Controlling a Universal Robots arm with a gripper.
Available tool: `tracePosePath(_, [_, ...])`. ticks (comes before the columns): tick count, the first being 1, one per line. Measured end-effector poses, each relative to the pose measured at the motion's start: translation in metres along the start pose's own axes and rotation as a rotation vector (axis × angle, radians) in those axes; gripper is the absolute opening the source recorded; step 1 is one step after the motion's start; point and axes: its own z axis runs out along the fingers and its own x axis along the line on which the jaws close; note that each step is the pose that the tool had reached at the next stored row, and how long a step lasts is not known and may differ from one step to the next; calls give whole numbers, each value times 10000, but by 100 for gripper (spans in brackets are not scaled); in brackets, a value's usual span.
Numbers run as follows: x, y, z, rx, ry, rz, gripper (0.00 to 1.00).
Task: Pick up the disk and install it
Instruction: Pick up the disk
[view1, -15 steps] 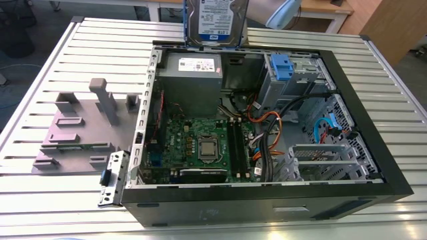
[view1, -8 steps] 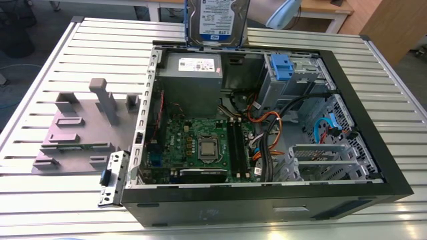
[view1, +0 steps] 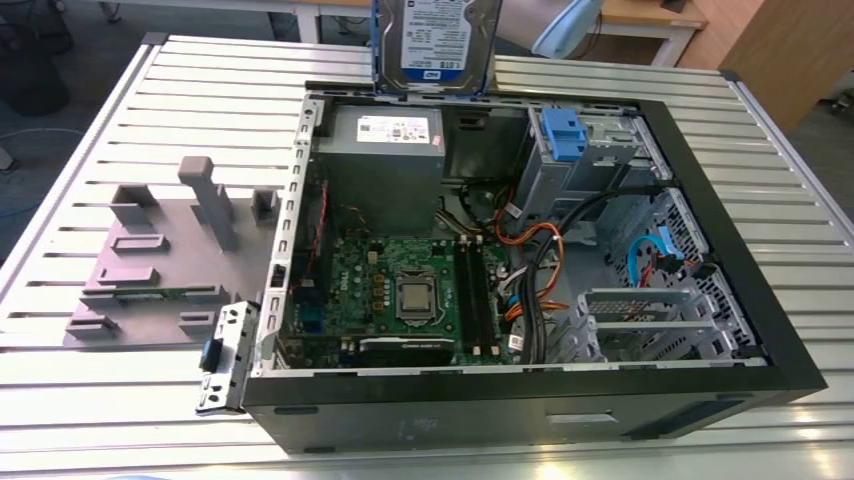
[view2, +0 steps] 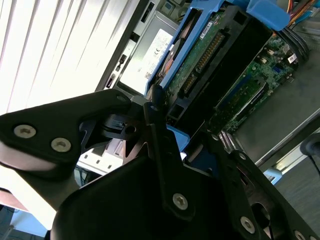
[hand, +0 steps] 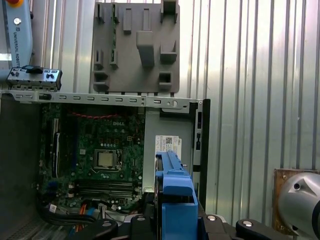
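Observation:
The disk (view1: 434, 40), silver with a white-and-blue label and a blue frame, hangs upright above the far edge of the open computer case (view1: 747, 250) in the exterior view. In the second wrist view my gripper (view2: 180, 125) is shut on the disk (view2: 210, 55), with black fingers (view2: 152, 107) clamped on its blue-framed edge and its green circuit side showing. The first wrist view has the disk's blue frame (hand: 175, 185) edge-on above the case interior. A drive bay with a blue latch (view1: 561, 135) sits at the case's far right corner.
Inside the case lie a grey power supply box (view1: 380, 150), the green motherboard (view1: 400, 290) and loose cables (view1: 561, 240). A grey fixture plate (view1: 160, 260) with upright posts lies on the slatted table (view1: 80, 130) to the exterior view's left.

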Motion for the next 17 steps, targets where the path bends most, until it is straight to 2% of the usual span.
tracePosePath(17, [2,-44,-1,0,0,0,36])
